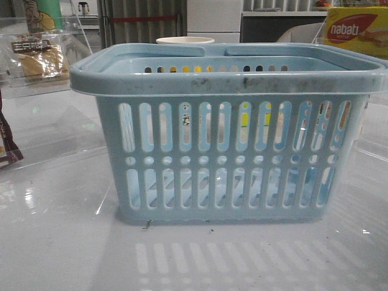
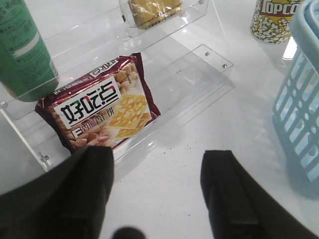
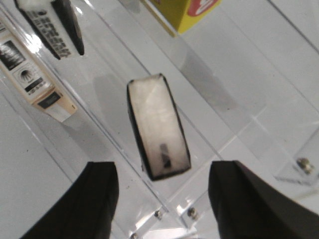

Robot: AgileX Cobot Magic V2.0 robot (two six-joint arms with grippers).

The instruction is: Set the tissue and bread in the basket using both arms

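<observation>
The basket (image 1: 230, 130) stands open-topped at table centre, handles folded down on the rim. A clear acrylic shelf (image 3: 209, 114) surrounds the tissue (image 3: 158, 127), open from above between the spread right jaws. Bare table (image 2: 164, 194) lies between the spread left jaws, near a brown biscuit packet (image 2: 99, 112).

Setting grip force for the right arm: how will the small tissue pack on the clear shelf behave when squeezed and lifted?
The tissue pack looks soft with rounded edges, so it will probably compress rather than resist. Its glossy wrapper may slip. Being small, it is likely light, and lying flat on the clear shelf it should not roll. The right gripper is open over it.
</observation>
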